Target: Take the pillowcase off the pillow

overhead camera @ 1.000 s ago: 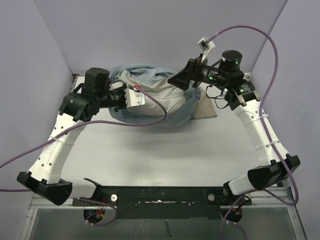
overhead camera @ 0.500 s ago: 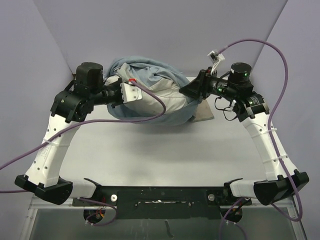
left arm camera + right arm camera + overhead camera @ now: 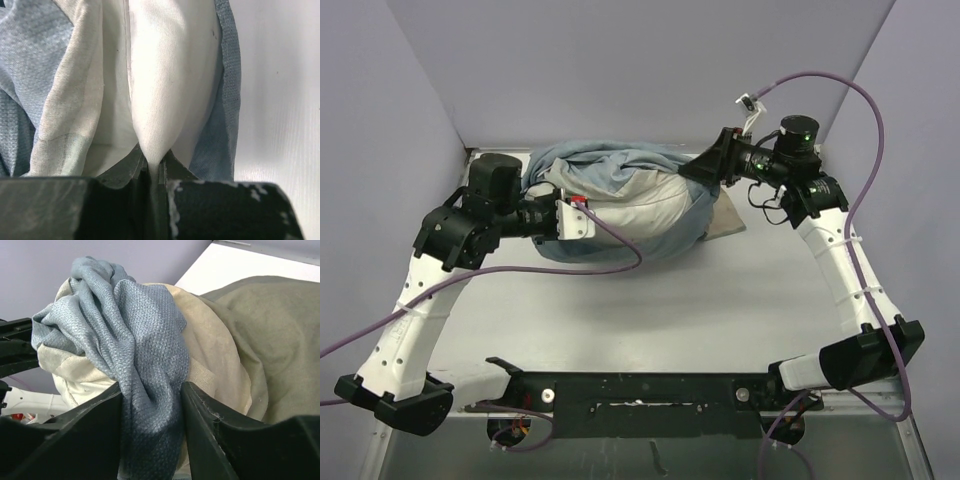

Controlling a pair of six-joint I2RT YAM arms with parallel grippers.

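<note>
The pillow (image 3: 635, 205) lies at the back middle of the table, its off-white body half out of the pillowcase (image 3: 610, 165), which is turned blue-grey side out over it. My left gripper (image 3: 582, 218) is shut on a pinched fold of the white pillow (image 3: 155, 100); blue-grey pillowcase (image 3: 226, 85) hangs on both sides of it. My right gripper (image 3: 703, 170) is closing on a bunched rope of blue-grey pillowcase (image 3: 150, 365), at the bundle's right end. The beige and olive outside (image 3: 270, 335) shows behind it.
A flat beige corner of the pillowcase (image 3: 728, 220) lies on the table under the right gripper. The grey back wall stands just behind the bundle, and the side walls close in left and right. Purple cables (image 3: 620, 250) loop from both wrists.
My left gripper has pulled the pillow a little toward the near left. My right gripper has moved right and down to the pillowcase. The blue-grey cloth is stretched wider along the back.
</note>
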